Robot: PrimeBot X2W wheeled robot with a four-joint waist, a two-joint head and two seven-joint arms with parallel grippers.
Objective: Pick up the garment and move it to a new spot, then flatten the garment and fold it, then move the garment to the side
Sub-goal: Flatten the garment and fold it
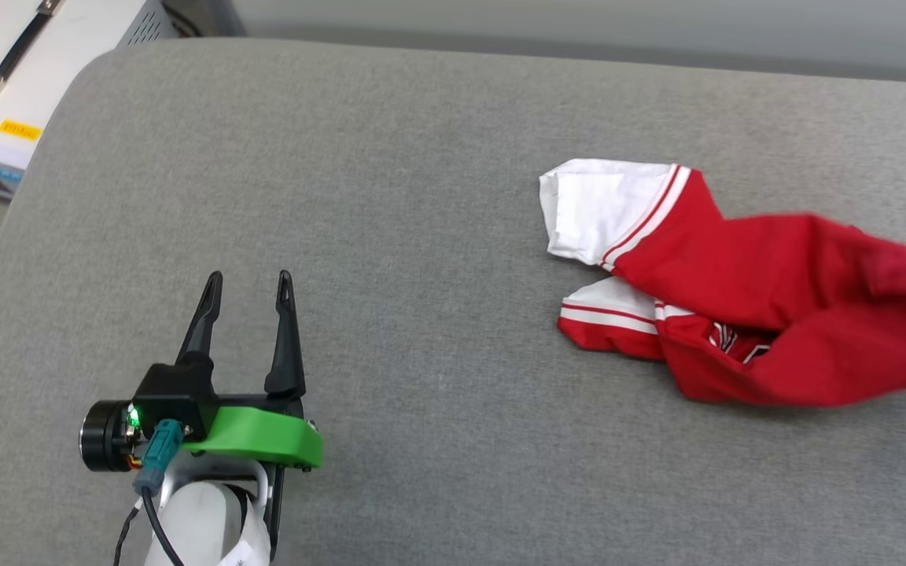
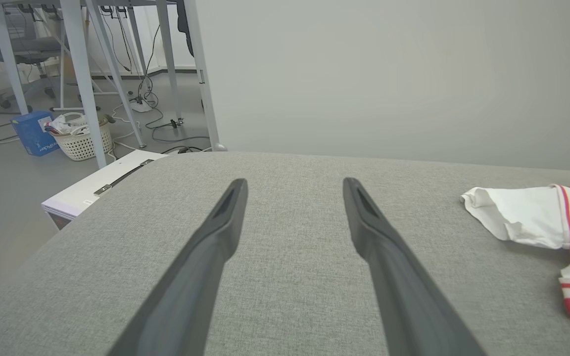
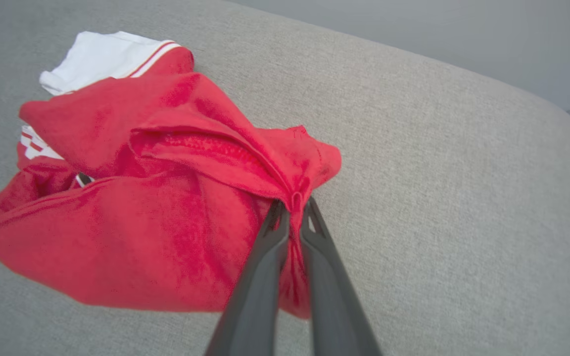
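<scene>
The garment (image 1: pixel 767 299), a red T-shirt with white striped sleeves, lies bunched at the right of the grey padded table (image 1: pixel 437 236). Its red body lifts toward the head view's right edge while both sleeves rest on the table. In the right wrist view my right gripper (image 3: pixel 292 203) is shut on a pinched fold of the garment (image 3: pixel 166 198). My left gripper (image 1: pixel 250 277) hovers open over bare table at the lower left, well apart from the shirt. The left wrist view shows its spread fingers (image 2: pixel 225 217) and the white sleeve of the garment (image 2: pixel 522 217) off to the right.
A white box with a black handle (image 1: pixel 5 71) stands past the table's left corner. Beyond the table's far edge, the left wrist view shows floor with desk legs (image 2: pixel 82 74), cables, a white basket (image 2: pixel 79 138) and a blue box (image 2: pixel 32 131). A pale wall (image 2: pixel 389 74) runs behind.
</scene>
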